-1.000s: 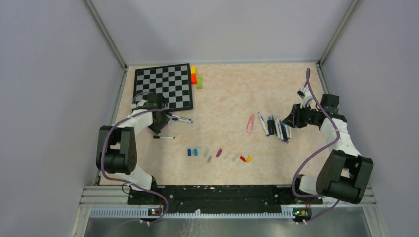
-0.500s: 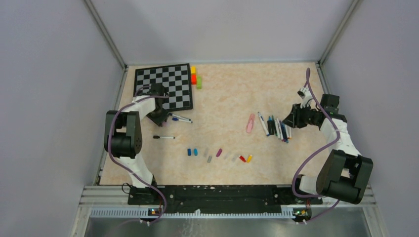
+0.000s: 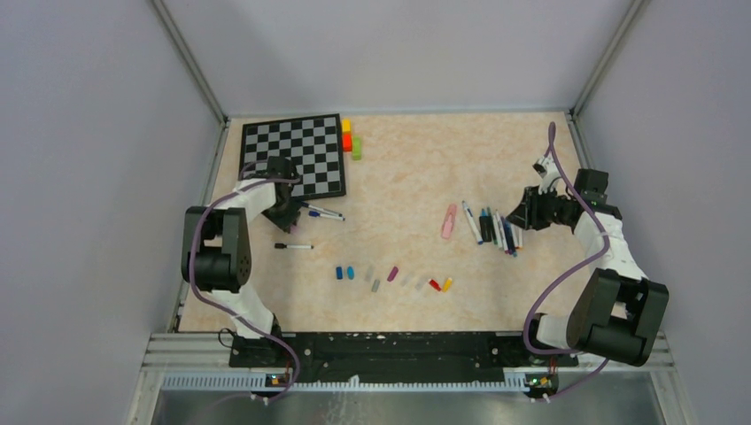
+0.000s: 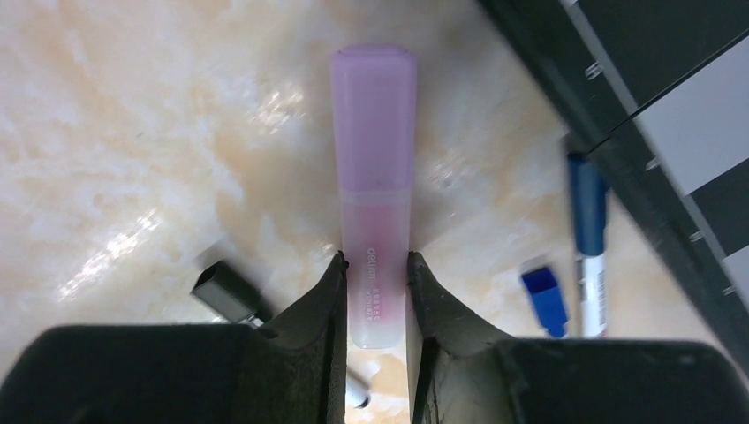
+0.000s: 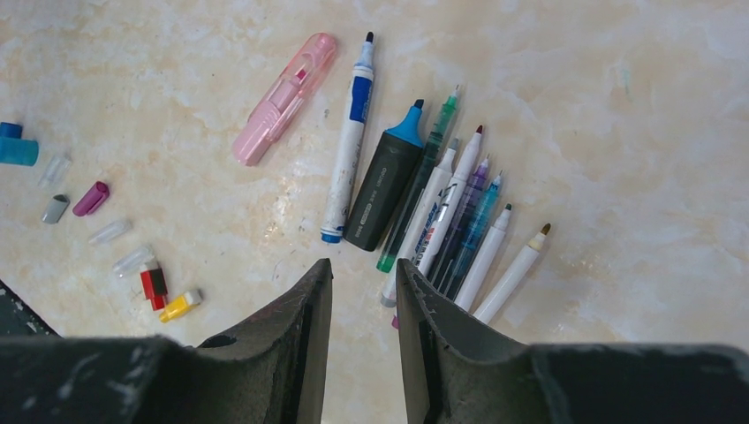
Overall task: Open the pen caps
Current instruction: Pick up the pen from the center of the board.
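My left gripper (image 4: 374, 261) is shut on the pink barrel of a highlighter (image 4: 375, 221) lying on the table, both jaws against its sides. Its purple cap (image 4: 374, 115) points away from me and is still on. In the top view the left gripper (image 3: 283, 208) sits by the chessboard's near edge and hides the highlighter. A blue pen (image 4: 587, 203), a blue-capped pen and a black cap (image 4: 225, 293) lie beside it. My right gripper (image 5: 364, 265) hovers open and empty near a row of uncapped pens (image 5: 442, 203). Loose pen caps (image 3: 390, 276) lie in a line mid-table.
The chessboard (image 3: 297, 150) lies at the back left with yellow, red and green blocks (image 3: 348, 137) at its right edge. A black-capped pen (image 3: 293, 246) lies alone near the left arm. A pink item (image 5: 284, 97) lies left of the pen row.
The left gripper has shifted a little toward the chessboard and its jaws have closed in onto the highlighter. The right arm has not moved.
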